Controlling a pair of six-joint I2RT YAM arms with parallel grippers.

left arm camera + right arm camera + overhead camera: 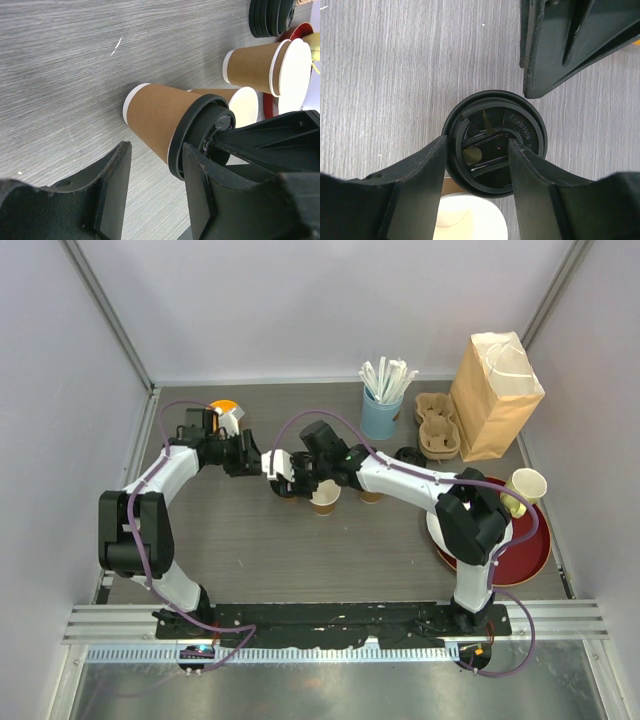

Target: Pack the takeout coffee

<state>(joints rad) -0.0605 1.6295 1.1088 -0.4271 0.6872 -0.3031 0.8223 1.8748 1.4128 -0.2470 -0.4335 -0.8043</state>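
Observation:
A kraft-brown coffee cup (155,112) with a black lid (492,142) stands mid-table. My right gripper (477,150) is over it from above. Its fingers (420,185) are apart, one at the lid's rim and one on the lid's top. My left gripper (156,146) is open and empty, and the lid's rim (192,130) is just ahead of its fingertips. In the top view the left gripper (260,462) and the right gripper (290,478) meet at this cup. Two open kraft cups (325,500) (370,495) stand just right of it, white inside (245,102).
A stack of black lids (408,455), a light-blue cup of straws (380,410), a cardboard carrier (435,425) and a paper bag (495,390) stand at the back right. A red tray (525,555) with a pale yellow cup (527,485) is at the right.

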